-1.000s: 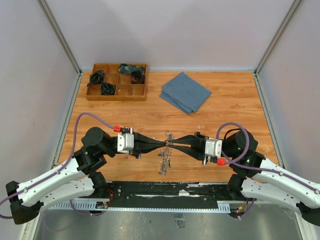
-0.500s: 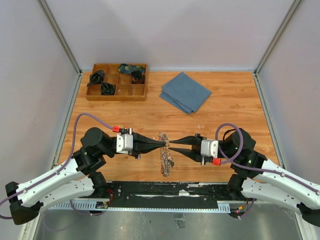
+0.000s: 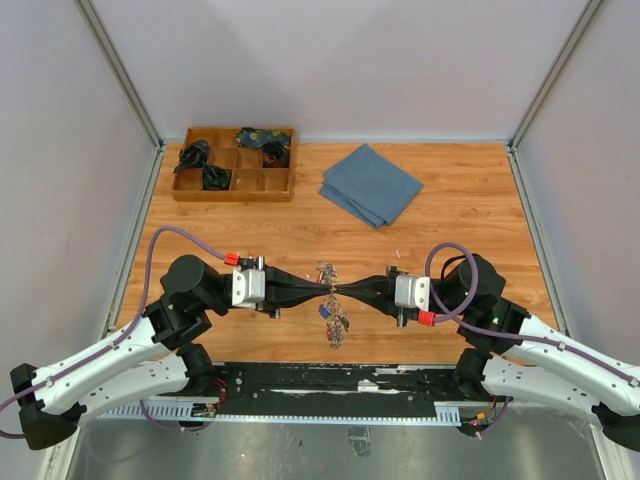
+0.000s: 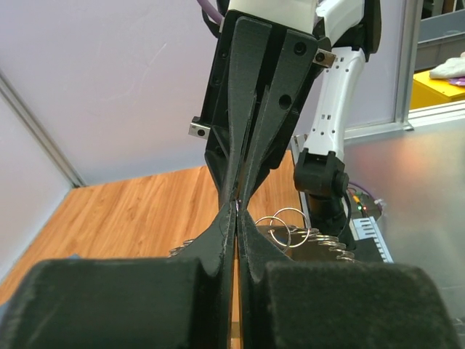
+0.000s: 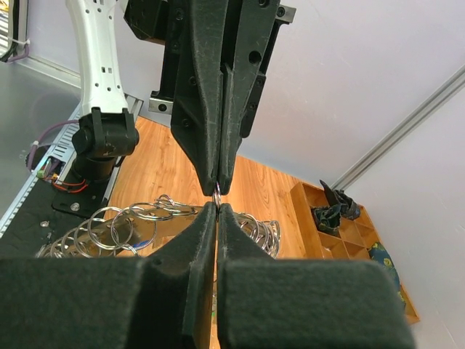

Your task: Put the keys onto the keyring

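Your left gripper [image 3: 325, 291] and right gripper [image 3: 343, 291] meet tip to tip near the middle of the counter's [image 3: 470, 230] near edge. The left one is pressed together, pinching a thin wire of the keyring [image 3: 331, 312], whose silvery bunch trails toward the near edge. The right one is pressed together too, touching that same spot. You cannot tell whether it grips the wire.

You're looking down at a wood-grain table [image 3: 470, 215] boxed in by plain pale lilac walls [image 3: 330, 60], which meet at the back corners behind slanting aluminium posts [image 3: 118, 70]. At the far left sits a wooden compartment tray [image 3: 232, 196], and to its right lies a folded blue cloth [image 3: 372, 184]. The light is soft and even. Along your near edge runs a black rail [image 3: 300, 378], then a bare metal sheet [image 3: 250, 445].
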Motion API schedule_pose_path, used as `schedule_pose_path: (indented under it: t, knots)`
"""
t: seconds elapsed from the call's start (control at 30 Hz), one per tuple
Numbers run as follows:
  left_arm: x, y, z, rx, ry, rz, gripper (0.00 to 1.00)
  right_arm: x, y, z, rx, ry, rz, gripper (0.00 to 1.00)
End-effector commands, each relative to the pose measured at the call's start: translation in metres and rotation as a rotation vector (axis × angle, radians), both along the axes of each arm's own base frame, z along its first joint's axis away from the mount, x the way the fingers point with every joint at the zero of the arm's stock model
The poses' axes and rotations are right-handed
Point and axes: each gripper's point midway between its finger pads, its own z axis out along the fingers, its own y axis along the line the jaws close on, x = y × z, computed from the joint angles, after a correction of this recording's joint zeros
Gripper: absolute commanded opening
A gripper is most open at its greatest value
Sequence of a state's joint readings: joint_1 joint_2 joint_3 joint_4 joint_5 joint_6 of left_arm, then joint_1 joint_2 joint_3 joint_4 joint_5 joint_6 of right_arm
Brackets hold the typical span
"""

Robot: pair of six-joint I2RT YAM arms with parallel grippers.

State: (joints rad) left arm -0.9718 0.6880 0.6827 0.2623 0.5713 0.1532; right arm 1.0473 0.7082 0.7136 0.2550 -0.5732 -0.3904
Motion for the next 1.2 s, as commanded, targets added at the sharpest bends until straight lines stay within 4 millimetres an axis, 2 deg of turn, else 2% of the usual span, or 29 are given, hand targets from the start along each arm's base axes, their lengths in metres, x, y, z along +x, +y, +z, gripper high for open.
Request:
schedule_pose_path:
  t: [0.0,0.17,0.3,0.43,0.7,1.17]
  knots:
    - [-0.004,0.007,0.027,-0.072,-0.050,-0.001,0.09,-0.005,-0.004,0.029,0.059,-0.017,0.002,0.01]
    - [-0.002,0.006,0.022,-0.060,-0.038,0.004,0.28,-0.006,-0.008,0.038,0.094,-0.032,-0.004,0.00]
    - [0.002,0.005,0.019,-0.056,-0.032,0.022,0.35,-0.006,-0.009,0.040,0.100,-0.027,-0.005,0.00]
    - [0.005,0.002,0.015,-0.041,-0.026,0.030,0.34,-0.007,-0.010,0.043,0.107,-0.024,-0.007,0.00]
    - [0.011,0.001,0.010,-0.030,-0.014,0.057,0.25,-0.009,-0.010,0.045,0.117,-0.029,0.003,0.00]
    - [0.017,-0.003,0.005,-0.011,-0.004,0.073,0.21,-0.010,-0.008,0.044,0.118,-0.022,0.013,0.00]
